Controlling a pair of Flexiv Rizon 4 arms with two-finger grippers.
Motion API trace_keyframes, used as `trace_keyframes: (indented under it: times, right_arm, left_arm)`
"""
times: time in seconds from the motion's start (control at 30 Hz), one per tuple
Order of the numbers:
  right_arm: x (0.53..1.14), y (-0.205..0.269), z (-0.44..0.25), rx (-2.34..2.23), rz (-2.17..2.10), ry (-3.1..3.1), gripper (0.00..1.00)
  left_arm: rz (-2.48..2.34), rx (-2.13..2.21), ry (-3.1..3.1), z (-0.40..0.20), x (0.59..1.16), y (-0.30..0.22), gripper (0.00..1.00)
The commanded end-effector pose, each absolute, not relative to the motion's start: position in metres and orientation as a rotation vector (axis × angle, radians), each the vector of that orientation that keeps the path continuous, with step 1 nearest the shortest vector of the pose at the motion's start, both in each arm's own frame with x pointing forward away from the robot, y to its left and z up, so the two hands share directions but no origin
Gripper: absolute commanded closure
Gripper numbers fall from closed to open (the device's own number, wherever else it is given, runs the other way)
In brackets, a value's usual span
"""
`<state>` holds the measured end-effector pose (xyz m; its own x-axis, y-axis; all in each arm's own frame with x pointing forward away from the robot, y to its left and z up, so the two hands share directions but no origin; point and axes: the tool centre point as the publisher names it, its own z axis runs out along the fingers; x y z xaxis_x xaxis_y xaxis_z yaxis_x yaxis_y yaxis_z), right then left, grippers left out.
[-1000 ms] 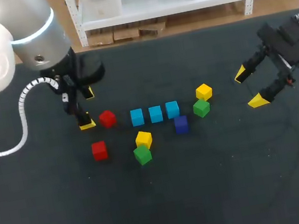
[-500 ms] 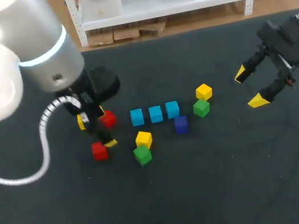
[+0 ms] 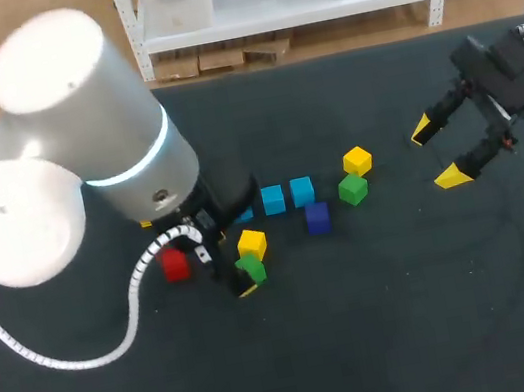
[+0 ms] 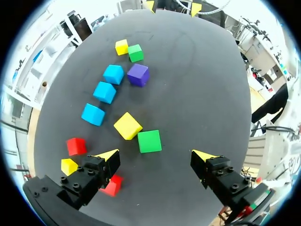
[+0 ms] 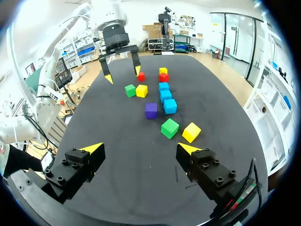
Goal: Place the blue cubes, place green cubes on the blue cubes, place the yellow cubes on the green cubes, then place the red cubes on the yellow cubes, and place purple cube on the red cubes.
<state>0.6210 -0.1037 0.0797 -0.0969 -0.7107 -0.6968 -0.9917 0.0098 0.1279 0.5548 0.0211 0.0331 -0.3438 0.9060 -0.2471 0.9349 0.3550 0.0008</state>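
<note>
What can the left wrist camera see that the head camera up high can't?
Only the left wrist view: the second red cube, and the end blue cube whole. In the head view my left arm hides the red one and most of the blue one. Only the head view: the whole right gripper, open. Both: the purple cube, plus the green cube and yellow cube near the left gripper.
</note>
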Motion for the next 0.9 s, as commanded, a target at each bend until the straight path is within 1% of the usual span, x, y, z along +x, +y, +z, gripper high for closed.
trace_keyframes:
  times: [0.03,0.7,0.73,0.8,0.9]
  right_arm:
    - [0.621,-0.104,0.079,-1.742,0.852,1.852,0.00]
    - [0.621,-0.104,0.079,-1.742,0.852,1.852,0.00]
    - [0.621,-0.104,0.079,-1.742,0.852,1.852,0.00]
    - [0.621,-0.104,0.079,-1.742,0.852,1.852,0.00]
    - [0.621,-0.104,0.079,-1.742,0.852,1.852,0.00]
  left_arm:
    - [-0.211,1.644,2.416,0.021,0.555,0.019,0.00]
    - [-0.238,1.603,2.433,0.002,0.568,0.018,0.00]
    - [-0.240,1.603,2.434,0.002,0.568,0.017,0.02]
    - [-0.243,1.602,2.435,0.002,0.569,0.017,0.09]
    - [-0.245,1.603,2.436,0.000,0.569,0.016,0.27]
